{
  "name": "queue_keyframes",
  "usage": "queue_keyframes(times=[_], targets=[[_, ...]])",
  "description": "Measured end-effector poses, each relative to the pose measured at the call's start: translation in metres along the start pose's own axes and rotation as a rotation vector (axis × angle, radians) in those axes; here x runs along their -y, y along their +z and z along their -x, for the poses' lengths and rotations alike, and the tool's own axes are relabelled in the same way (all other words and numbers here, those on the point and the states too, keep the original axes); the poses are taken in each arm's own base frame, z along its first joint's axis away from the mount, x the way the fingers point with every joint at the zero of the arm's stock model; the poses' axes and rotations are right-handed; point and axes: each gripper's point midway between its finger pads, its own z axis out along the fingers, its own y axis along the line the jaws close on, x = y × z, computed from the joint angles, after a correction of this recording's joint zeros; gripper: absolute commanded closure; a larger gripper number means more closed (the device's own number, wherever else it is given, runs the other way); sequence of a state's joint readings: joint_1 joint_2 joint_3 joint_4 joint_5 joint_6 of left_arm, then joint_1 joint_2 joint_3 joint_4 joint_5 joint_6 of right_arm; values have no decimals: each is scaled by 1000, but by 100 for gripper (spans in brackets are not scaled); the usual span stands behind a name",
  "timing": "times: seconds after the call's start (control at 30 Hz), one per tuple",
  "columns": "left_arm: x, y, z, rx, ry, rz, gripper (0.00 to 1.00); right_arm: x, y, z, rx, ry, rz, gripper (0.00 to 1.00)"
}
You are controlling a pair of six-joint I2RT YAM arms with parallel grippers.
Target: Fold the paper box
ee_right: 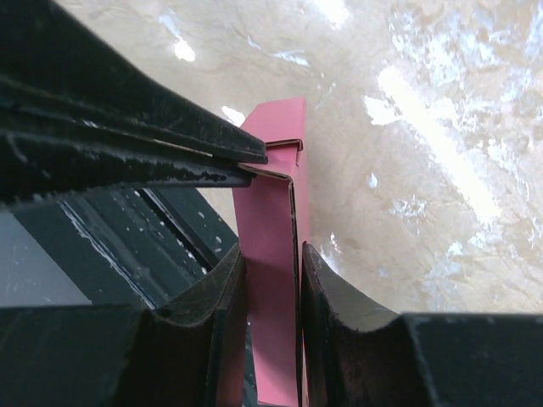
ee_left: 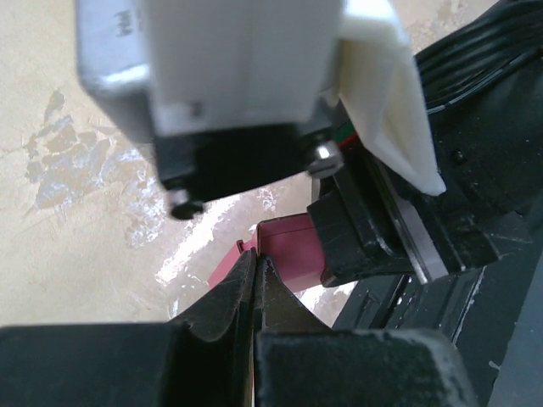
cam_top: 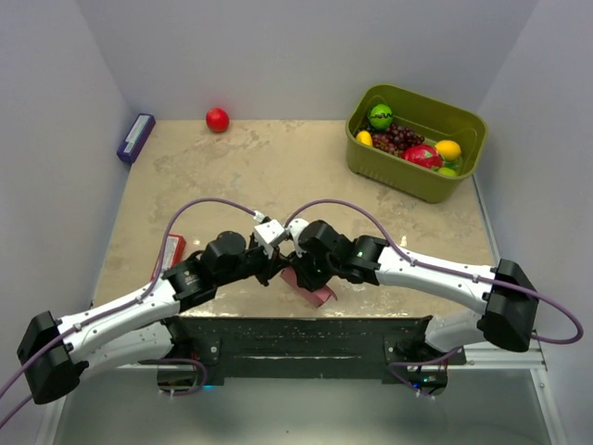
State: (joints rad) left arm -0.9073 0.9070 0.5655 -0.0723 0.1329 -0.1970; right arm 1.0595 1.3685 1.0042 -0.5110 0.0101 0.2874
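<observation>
The pink paper box (cam_top: pixel 313 289) is held just above the table's near edge, between both arms. My left gripper (cam_top: pixel 278 269) is shut on a thin flap at the box's edge; in the left wrist view its fingertips (ee_left: pixel 256 259) meet on the pink card (ee_left: pixel 293 250). My right gripper (cam_top: pixel 301 267) is shut on a folded upright panel of the box (ee_right: pixel 270 229). Its two fingers (ee_right: pixel 227 280) press the panel from both sides. The left gripper's jaws show at the upper left of the right wrist view, pinching the flap's top edge.
A green basket (cam_top: pixel 435 190) of fruit stands at the back right. A red ball (cam_top: pixel 217 120) and a purple packet (cam_top: pixel 135 137) lie at the back left. A red flat packet (cam_top: pixel 172 254) lies under the left arm's cable. A black plate (cam_top: pixel 306 338) runs along the near edge.
</observation>
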Motion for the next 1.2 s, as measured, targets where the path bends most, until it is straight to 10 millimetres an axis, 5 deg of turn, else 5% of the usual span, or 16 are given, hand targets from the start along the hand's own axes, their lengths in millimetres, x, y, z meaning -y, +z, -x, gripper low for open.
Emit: queue_keyframes(times=[0.2,0.37,0.57,0.93,1.2], targets=[[1,6,-5,-13,-9,47,98,4,1,-8,-24,2,-14,98],[-2,5,-10,-27,-50,88,59,8,12,-8,18,-49,-13,99],[3,-1,-28,-86,-72,85,42,31,22,-15,20,-99,-70,99],[-30,-23,7,83,-136,138,43,16,26,-17,8,-154,29,100],[-4,-8,-2,30,-135,-31,46,-9,9,-12,43,-184,169,100]])
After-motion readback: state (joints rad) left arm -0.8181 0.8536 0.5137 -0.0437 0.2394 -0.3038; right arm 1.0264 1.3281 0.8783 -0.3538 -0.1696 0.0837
